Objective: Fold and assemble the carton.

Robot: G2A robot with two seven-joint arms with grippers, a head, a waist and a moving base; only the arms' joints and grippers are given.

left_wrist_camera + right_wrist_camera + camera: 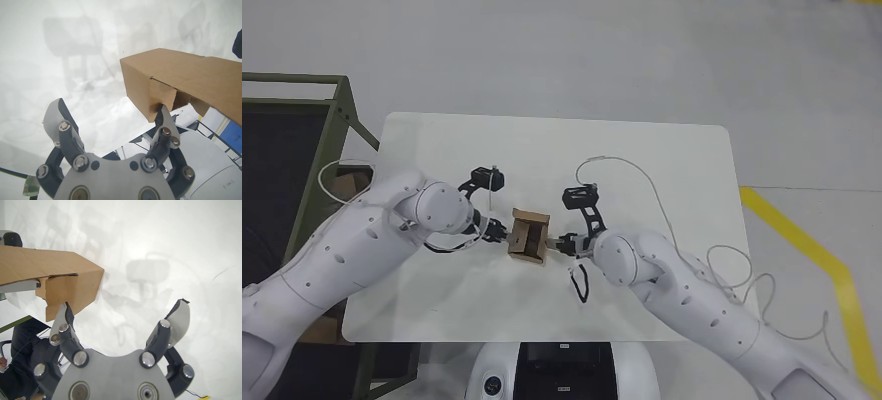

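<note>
The open brown carton (529, 238) is near the worktop's (662, 170) middle. The left tool (111, 105) at its 9 o'clock and the right tool (123, 303) at its 3 o'clock are both released, one finger of each touching a carton edge.

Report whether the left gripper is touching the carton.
Touching. In the left wrist view, the left gripper is open, and the tip of one finger presses against the lower flap of the carton; the other finger stands clear of it.
</note>
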